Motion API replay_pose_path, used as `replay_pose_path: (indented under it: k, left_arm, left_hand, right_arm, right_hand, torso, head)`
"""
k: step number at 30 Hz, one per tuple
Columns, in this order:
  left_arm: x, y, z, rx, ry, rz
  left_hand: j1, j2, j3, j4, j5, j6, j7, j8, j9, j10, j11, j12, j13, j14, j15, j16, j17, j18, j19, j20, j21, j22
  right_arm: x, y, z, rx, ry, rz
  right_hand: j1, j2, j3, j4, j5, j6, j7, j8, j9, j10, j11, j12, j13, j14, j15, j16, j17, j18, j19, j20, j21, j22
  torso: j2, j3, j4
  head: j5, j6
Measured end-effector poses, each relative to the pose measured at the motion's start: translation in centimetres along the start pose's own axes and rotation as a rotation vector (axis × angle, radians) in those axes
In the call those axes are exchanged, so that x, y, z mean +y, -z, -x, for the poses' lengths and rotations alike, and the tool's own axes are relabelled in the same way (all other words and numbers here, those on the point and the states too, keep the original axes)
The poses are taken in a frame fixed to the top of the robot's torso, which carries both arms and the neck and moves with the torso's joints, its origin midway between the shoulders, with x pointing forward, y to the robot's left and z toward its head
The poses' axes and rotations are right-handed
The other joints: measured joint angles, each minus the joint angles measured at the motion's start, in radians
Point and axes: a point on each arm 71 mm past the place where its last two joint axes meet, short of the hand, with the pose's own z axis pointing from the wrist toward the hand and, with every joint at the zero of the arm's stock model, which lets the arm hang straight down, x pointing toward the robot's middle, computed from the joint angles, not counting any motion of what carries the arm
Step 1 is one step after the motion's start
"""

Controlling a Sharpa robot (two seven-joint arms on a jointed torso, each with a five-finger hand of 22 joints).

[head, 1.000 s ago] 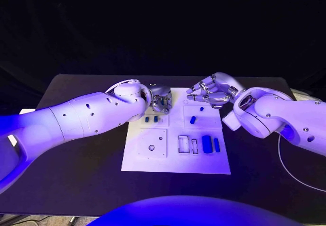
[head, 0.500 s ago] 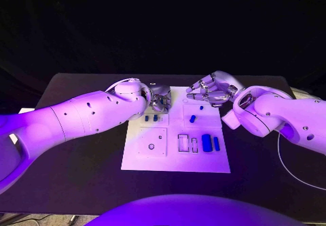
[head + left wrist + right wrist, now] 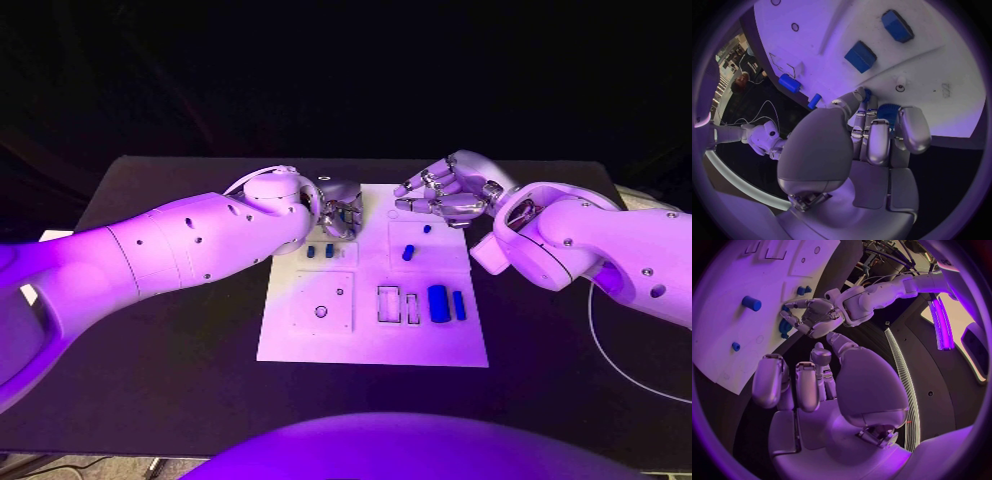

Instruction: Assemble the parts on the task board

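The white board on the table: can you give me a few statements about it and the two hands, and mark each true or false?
1. The board lies on a black table. True.
2. The right hand holds a blue part. False: it holds nothing.
3. The left hand is at the board's far edge. True.
4. All blue parts sit in one row. False: some lie near the left hand, others further toward the robot.

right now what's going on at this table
A two-armed robot is assembling small blue parts on a white task board. Its left hand is down at the board's far edge, fingers curled around a blue part. The right hand hovers beside it over the far edge, holding nothing. More blue parts sit in slots nearer the robot.
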Motion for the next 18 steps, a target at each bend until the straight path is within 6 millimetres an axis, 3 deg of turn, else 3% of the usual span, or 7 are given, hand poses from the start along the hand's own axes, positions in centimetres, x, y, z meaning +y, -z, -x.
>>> replay_pose_path:
  k: [18]
  left_arm:
    - [0.6,1.3,0.7,-0.063,0.071,-0.004]
  left_hand:
    - [-0.031,-0.012,0.060,-0.031,0.015,0.011,0.004,-0.023,-0.004,0.009,0.009,-0.032,0.015,0.000,0.000,0.004,-0.012,0.000,0.000,0.000,0.000,0.000]
  right_arm:
    - [0.0,0.0,0.0,0.001,0.000,0.001]
  right_hand:
    - [0.000,0.000,0.000,0.000,0.000,0.000,0.000,0.000,0.000,0.000,0.000,0.000,0.000,0.000,0.000,0.000,0.000,0.000,0.000,0.000,0.000,0.000]
  torso:
    - [-0.001,0.0001,-0.0003]
  head:
    - [-0.007,-0.001]
